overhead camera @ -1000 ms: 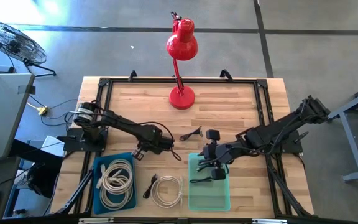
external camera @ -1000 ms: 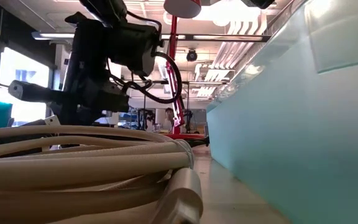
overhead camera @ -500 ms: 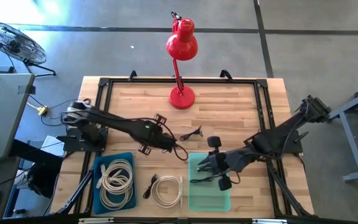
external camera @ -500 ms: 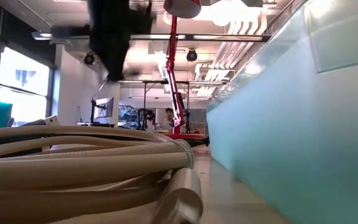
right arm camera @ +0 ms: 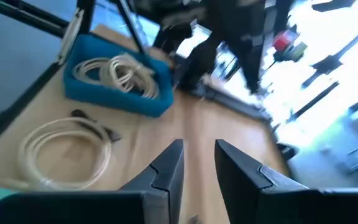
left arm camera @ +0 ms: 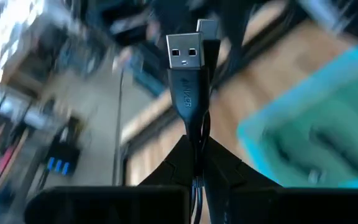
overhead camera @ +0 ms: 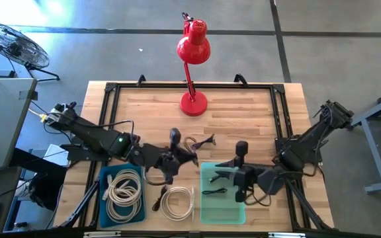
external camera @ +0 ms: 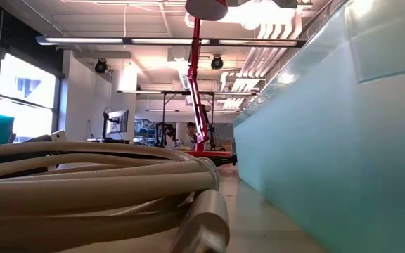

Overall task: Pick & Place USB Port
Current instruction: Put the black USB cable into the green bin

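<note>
My left gripper (overhead camera: 179, 157) is near the table's middle, shut on a black USB cable (overhead camera: 200, 142). In the left wrist view its USB-A plug (left arm camera: 185, 53) and a smaller plug (left arm camera: 209, 28) stick out beyond the fingers (left arm camera: 194, 146). My right gripper (overhead camera: 225, 175) is open over the pale green tray (overhead camera: 207, 211), pointing toward the table's left and touching nothing (right arm camera: 197, 163). A second black cable (overhead camera: 215, 192) lies on the tray's floor. The low view shows neither gripper. My left gripper pinches the black USB cable just behind its plugs (left arm camera: 194, 134), between the two fingers. The doubled cable runs along the fingers, and both plugs point away past the fingertips. The plug end is lifted clear; the rest is hidden behind the gripper.
A white coiled cable (overhead camera: 177, 201) lies on the wood between the tray and a blue bin (overhead camera: 104, 198) that holds another white coil (overhead camera: 124, 188). A red desk lamp (overhead camera: 192, 99) stands at the far middle. In the low view the coil (external camera: 83, 183) and tray wall (external camera: 343, 140) fill the foreground.
My left gripper has risen out of the low view and turned about at the wrist, taking the black cable's plug end up with it. My right arm has risen a little, its gripper still over the tray.
</note>
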`<state>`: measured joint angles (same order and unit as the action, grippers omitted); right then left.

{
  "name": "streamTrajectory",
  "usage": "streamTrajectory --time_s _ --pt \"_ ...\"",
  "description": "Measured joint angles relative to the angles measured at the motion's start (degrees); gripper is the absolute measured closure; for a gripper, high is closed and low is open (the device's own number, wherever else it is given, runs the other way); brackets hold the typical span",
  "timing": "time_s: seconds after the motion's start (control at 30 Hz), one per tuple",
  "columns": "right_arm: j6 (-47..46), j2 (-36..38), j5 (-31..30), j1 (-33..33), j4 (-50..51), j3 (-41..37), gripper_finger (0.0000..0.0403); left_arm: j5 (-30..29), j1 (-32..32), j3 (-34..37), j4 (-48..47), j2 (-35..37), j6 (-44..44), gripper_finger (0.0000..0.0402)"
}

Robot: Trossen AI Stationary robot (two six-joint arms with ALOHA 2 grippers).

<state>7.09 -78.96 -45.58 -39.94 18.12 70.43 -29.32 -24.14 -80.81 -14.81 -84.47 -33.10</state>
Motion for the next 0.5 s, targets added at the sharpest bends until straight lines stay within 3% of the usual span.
streamTrajectory --time_s 0.1,0.2,0.33,0.5 --pt "7.7 0.0 -2.1 -1.9 -4.2 0.0 0.032 6.8 0.8 3.4 8.4 0.0 -1.6 0.0394" --pt "14.2 0.0 2.7 -2.7 -8.0 0.0 0.032 11.7 2.5 6.0 12.8 -0.2 -1.3 0.0394" --pt "17.2 0.0 11.3 -1.7 -11.4 0.0 0.032 15.8 3.8 7.6 15.3 -0.3 -1.1 0.0394" --pt "17.6 0.0 11.7 0.4 -11.9 0.0 0.032 17.5 3.4 7.6 15.0 -0.3 -1.2 0.0394"
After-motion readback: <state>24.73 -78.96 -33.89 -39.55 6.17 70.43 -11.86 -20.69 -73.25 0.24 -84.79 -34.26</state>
